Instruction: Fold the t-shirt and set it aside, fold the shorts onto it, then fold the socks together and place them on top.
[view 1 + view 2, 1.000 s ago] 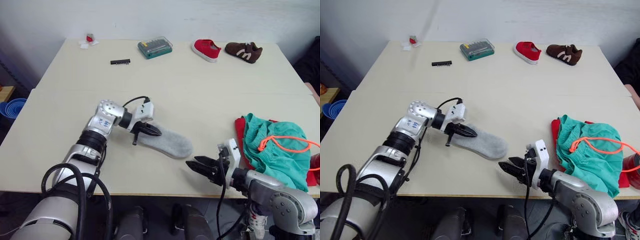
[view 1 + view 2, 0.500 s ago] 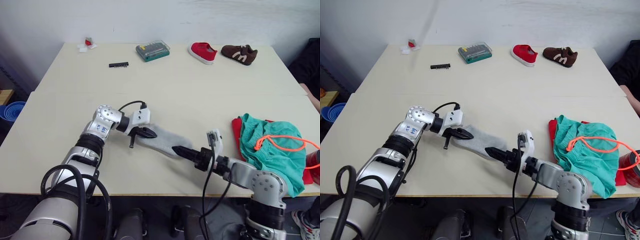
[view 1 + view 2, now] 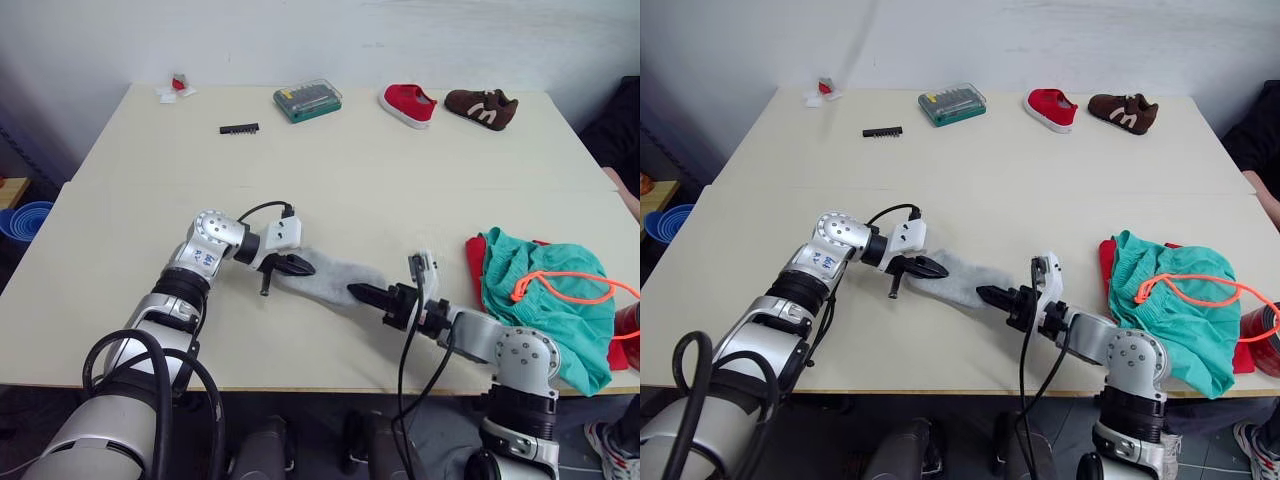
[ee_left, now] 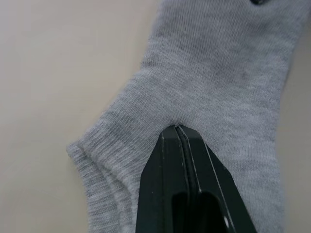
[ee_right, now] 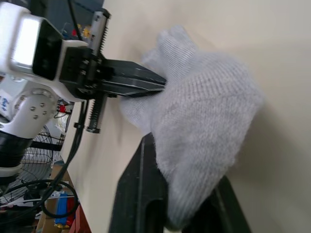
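The light grey socks [image 3: 335,276] lie one on the other near the table's front middle. My left gripper [image 3: 305,267] is shut on their cuff end, and its closed tips press down on the knit [image 4: 209,73] just behind the ribbed edge. My right gripper [image 3: 355,292] holds the toe end, with the bunched toe [image 5: 204,111] caught between its two fingers. The teal-green shorts [image 3: 545,300] with an orange drawstring lie folded at the front right. They rest on the red t-shirt [image 3: 476,262], of which only edges show.
Along the far edge stand a red shoe [image 3: 410,102], a brown shoe [image 3: 483,103], a green bit case [image 3: 309,99], a black bit strip [image 3: 239,128] and a small red-and-white item [image 3: 177,86]. A red object [image 3: 629,322] sits at the right border.
My right gripper came in from the front edge to the socks' toe and closed on it. The toe end is now bunched toward the left gripper, which has stayed shut.
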{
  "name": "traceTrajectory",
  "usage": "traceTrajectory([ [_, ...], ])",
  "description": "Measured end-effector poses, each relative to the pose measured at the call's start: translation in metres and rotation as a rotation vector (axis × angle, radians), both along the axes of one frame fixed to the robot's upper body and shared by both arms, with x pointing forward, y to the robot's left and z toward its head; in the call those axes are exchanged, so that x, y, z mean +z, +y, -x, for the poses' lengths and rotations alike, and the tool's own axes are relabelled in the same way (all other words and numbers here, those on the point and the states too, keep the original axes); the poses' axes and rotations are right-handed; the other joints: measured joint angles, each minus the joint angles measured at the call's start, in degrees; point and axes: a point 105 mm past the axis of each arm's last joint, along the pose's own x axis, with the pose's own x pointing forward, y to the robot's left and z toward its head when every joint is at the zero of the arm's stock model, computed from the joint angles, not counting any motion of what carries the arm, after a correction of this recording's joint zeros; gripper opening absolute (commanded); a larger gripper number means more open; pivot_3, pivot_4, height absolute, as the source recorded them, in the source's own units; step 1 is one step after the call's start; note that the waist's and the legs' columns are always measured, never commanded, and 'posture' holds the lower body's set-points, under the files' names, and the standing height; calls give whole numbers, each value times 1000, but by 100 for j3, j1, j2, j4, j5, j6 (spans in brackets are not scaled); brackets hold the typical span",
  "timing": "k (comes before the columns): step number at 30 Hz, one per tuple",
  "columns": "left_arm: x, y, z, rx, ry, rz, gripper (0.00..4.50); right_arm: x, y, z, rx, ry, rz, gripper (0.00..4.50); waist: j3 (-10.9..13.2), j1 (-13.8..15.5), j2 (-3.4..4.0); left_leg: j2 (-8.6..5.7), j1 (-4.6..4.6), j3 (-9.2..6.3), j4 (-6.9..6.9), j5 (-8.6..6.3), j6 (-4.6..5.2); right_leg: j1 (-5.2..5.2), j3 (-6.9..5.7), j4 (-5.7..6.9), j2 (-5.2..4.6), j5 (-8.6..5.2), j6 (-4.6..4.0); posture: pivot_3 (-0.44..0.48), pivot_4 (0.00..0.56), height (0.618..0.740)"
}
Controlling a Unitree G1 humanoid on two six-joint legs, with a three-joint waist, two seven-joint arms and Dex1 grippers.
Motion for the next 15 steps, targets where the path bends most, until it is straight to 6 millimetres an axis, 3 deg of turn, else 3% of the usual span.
traceTrajectory([
  [8, -1, 2, 0, 18, -1, 18, 0, 18, 19, -7, 94, -72, 53, 15, 0, -5, 1, 0, 0, 0, -1, 0, 0, -2, 0, -1, 0, 0, 0, 0, 150, 740],
  [15, -1, 2, 0, 26, -6, 30, 0, 17, 43, -23, 148, -123, 145, 15, 1, -5, 1, -1, -4, 2, -1, 0, 0, -4, -1, -1, 0, 0, 0, 0, 150, 740],
])
